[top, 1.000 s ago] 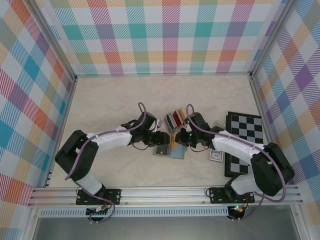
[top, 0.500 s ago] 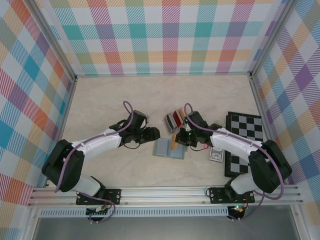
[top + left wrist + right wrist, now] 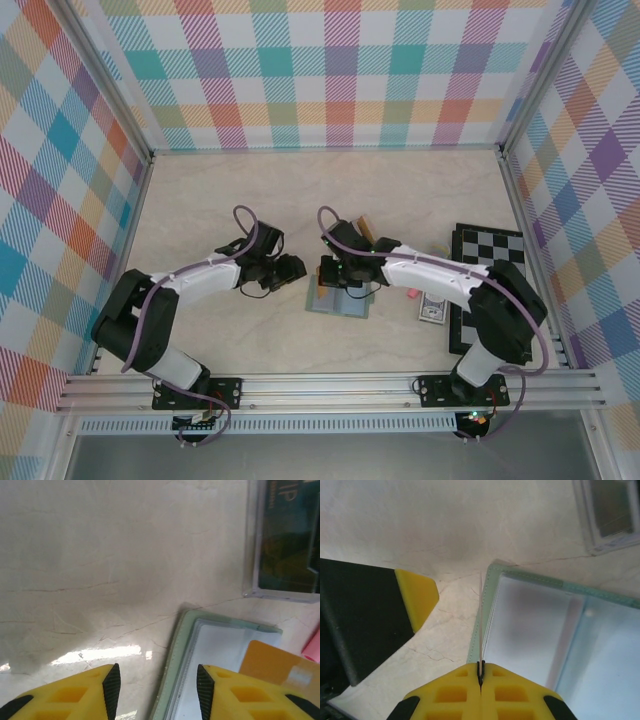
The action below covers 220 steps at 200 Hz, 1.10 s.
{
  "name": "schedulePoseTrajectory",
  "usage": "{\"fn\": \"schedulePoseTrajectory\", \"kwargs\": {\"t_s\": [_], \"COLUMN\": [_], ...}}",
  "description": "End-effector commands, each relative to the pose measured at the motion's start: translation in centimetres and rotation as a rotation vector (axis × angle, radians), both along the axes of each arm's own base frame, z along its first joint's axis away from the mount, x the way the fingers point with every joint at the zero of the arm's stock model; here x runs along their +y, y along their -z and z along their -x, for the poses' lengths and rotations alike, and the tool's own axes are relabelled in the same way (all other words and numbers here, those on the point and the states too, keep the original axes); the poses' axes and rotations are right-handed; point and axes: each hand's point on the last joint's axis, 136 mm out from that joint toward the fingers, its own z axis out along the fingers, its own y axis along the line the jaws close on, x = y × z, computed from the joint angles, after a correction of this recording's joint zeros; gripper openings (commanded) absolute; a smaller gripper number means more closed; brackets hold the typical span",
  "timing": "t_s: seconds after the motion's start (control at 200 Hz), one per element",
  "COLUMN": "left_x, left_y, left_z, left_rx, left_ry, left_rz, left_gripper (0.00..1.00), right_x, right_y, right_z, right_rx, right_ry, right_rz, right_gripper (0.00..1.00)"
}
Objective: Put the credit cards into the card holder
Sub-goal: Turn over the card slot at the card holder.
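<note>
Setting: a pale marbled table inside walls of bright checked cloth, seen from above, with two arms reaching in from the near edge.
Card holder: a sage-green wallet lying open and flat near the table's middle, its clear inner pockets facing up.
Right gripper: above the holder's left edge, its yellow fingers pressed together on a thin card.
Thin card: seen edge-on as a pale line rising from between the fingers, along the holder's left border. Its colour is orange; whether it touches the holder cannot be told.
Left gripper: just left of the holder, low over the table, fingers spread apart with nothing between them. One of its yellow-tipped fingers shows in the right wrist view, close to the holder's corner.
Orange card: the same thin card, held in the right gripper over the left part of the open holder. Whether it sits in a pocket cannot be told.
Clear card rack: just beyond the holder, with a dark card inside it.
Pink stick: on the table, right of the holder.
Playing-card box: near the pink stick, just beside the chessboard on the table's right side.
</note>
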Motion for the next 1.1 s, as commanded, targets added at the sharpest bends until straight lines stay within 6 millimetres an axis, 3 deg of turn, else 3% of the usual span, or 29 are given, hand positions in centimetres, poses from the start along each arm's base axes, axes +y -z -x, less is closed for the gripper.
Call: {"fn": "schedulePoseTrajectory", "kwargs": {"t_s": [0.0,0.095,0.26,0.55,0.815,1.095], "left_x": [-0.2,-0.9,-1.1,-1.2,-2.1,-3.2], "left_y": [1.2,1.4,1.5,2.2,1.3,1.7], "left_z": [1.0,1.1,1.3,1.7,1.8,2.0], "left_rx": [0.065,0.071,0.071,0.088,0.058,0.079], "left_ry": [0.023,0.045,0.067,0.086,0.139,0.184], "left_rz": [0.029,0.060,0.074,0.066,0.096,0.106], "left_gripper": [0.45,0.44,0.41,0.37,0.48,0.53], "right_x": [0.4,0.8,-2.1,-5.0,-4.3,-4.8], "right_y": [0.8,1.7,2.8,2.2,0.9,1.5], "right_z": [0.0,0.3,0.6,0.9,0.8,0.5], "right_rx": [0.010,0.042,0.057,0.034,0.032,0.049], "right_ry": [0.026,0.025,0.074,0.114,0.118,0.148], "right_rz": [0.041,0.042,0.193,0.281,-0.059,-0.224], "right_gripper": [0.04,0.04,0.04,0.04,0.05,0.05]}}
